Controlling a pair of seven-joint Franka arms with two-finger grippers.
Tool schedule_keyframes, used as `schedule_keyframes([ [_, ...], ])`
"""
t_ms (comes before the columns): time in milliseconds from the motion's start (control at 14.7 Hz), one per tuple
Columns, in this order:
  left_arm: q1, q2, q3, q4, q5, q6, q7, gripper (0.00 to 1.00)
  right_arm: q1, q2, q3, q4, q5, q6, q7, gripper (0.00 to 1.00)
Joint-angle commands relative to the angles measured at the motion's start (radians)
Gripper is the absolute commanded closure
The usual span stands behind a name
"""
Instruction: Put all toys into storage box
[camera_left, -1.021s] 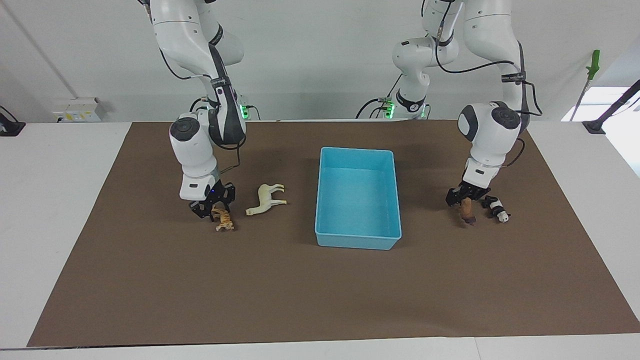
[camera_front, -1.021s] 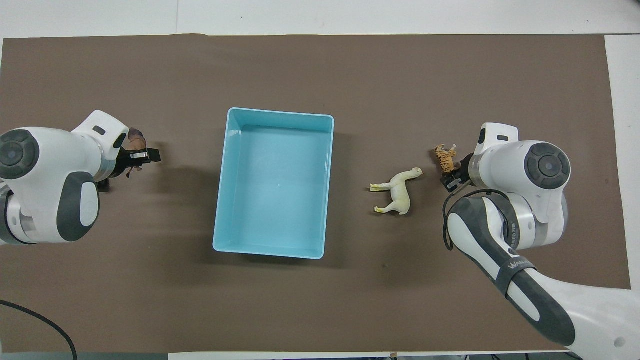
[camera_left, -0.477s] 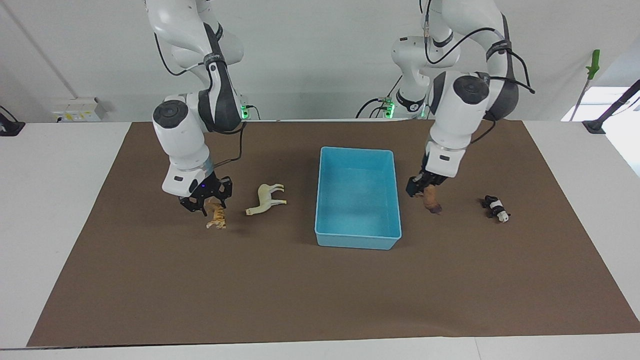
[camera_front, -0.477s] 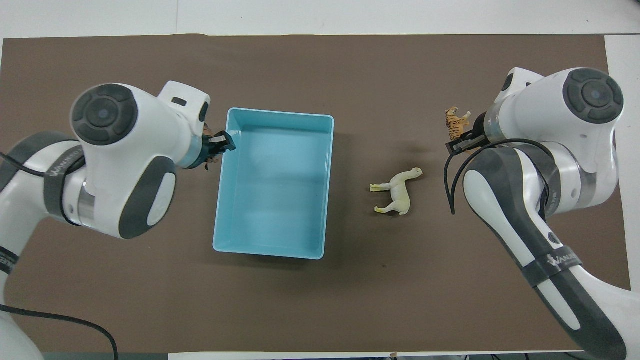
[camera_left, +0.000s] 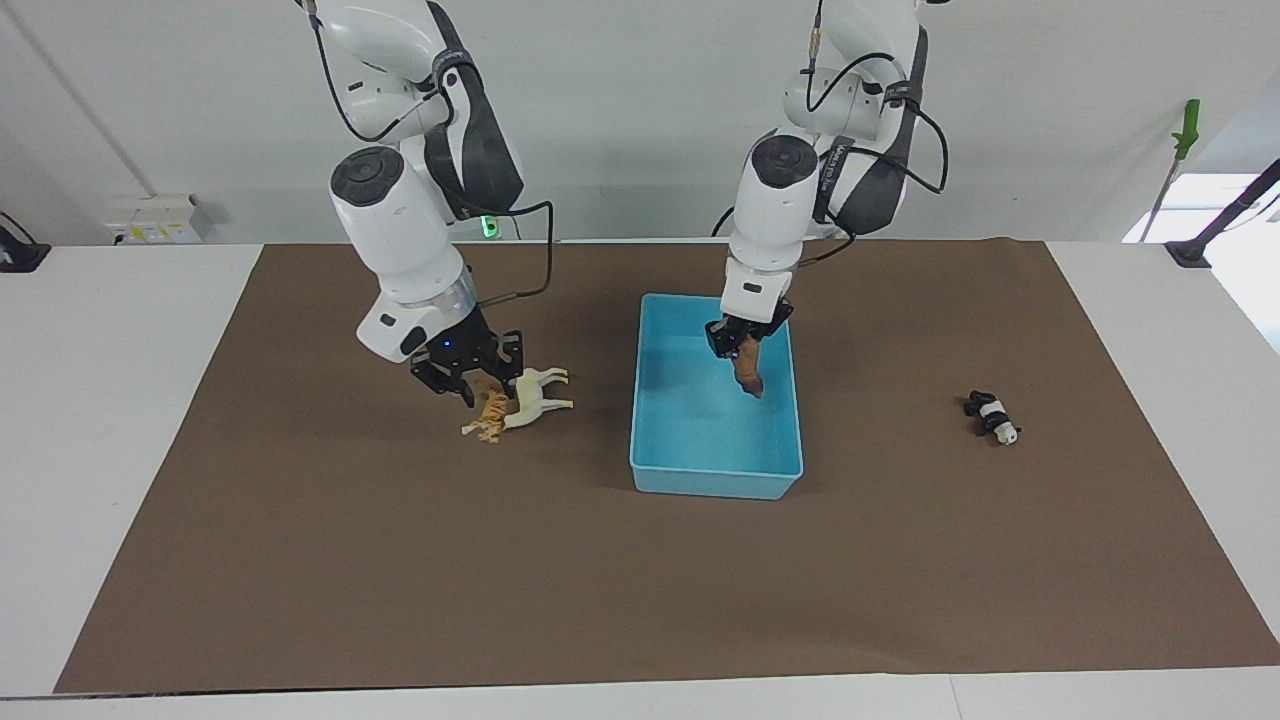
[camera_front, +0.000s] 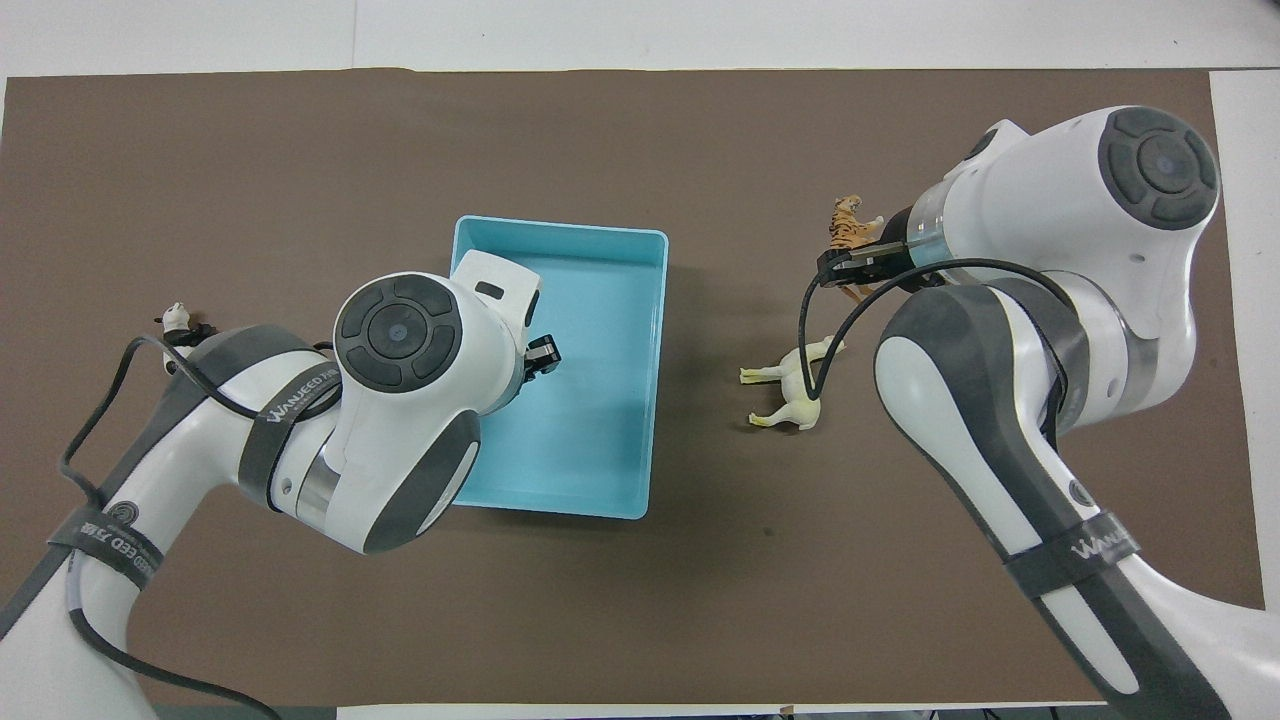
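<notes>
A brown paper mat (camera_left: 640, 560) covers most of the white table (camera_left: 110, 420). In the middle of the mat sits the light blue rectangular plastic storage box (camera_left: 716, 478), open-topped with low walls.

The left gripper (camera_left: 741, 347) hangs over the inside of the storage box, toward the left arm's end of it, with a brown lion-like plastic figurine (camera_left: 747, 372) hanging head-down from its fingertips. Whether the fingers are clamped tight on it or easing apart cannot be told. In the overhead view the wrist hides the figurine; only the gripper's black tip (camera_front: 541, 355) shows over the box (camera_front: 600, 300).

The right gripper (camera_left: 468, 378) is up over the mat beside the box, toward the right arm's end, closed on an orange striped plastic tiger (camera_left: 487, 415), which hangs clear of the mat (camera_front: 640, 130).

A cream-white horse-like plastic figurine (camera_left: 538, 396) lies on its side on the mat under that gripper. A small black-and-white plastic panda (camera_left: 992, 416) lies on the mat toward the left arm's end, well apart from the box.
</notes>
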Motion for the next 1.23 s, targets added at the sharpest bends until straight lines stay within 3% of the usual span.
schedule_keyframes([
  [0,-0.013,-0.046,0.016,-0.037,-0.007,0.02,-0.009,0.0,0.0,0.023,0.0,0.024,0.012,-0.002,0.044,1.0],
  [204,-0.013,-0.064,0.016,-0.011,-0.007,-0.02,-0.008,0.0,0.018,0.023,0.0,0.024,0.019,0.011,0.091,1.0],
  [409,0.018,-0.092,0.03,0.021,-0.007,-0.061,-0.003,0.0,0.116,0.022,-0.001,0.029,0.007,0.027,0.232,1.0],
  [613,0.14,-0.109,0.033,0.026,0.021,-0.095,0.113,0.0,0.254,0.023,0.0,0.027,0.002,0.124,0.424,1.0],
  [885,0.368,-0.105,0.032,0.02,0.036,-0.038,0.497,0.0,0.414,0.057,-0.001,0.021,-0.002,0.227,0.491,0.94],
  [953,0.427,-0.102,0.032,0.015,0.035,0.003,0.614,0.0,0.437,0.083,-0.003,0.023,-0.013,0.265,0.49,0.82],
  [1021,0.474,-0.095,0.032,0.012,0.036,0.034,0.705,0.0,0.439,0.092,-0.003,0.023,-0.018,0.28,0.482,0.35],
  [1089,0.517,-0.084,0.032,0.011,0.036,0.067,0.783,0.0,0.437,0.092,-0.003,0.03,-0.028,0.258,0.482,0.0],
  [1157,0.553,-0.066,0.032,0.008,0.036,0.103,0.857,0.0,0.439,0.091,-0.004,0.044,-0.034,0.215,0.482,0.0],
])
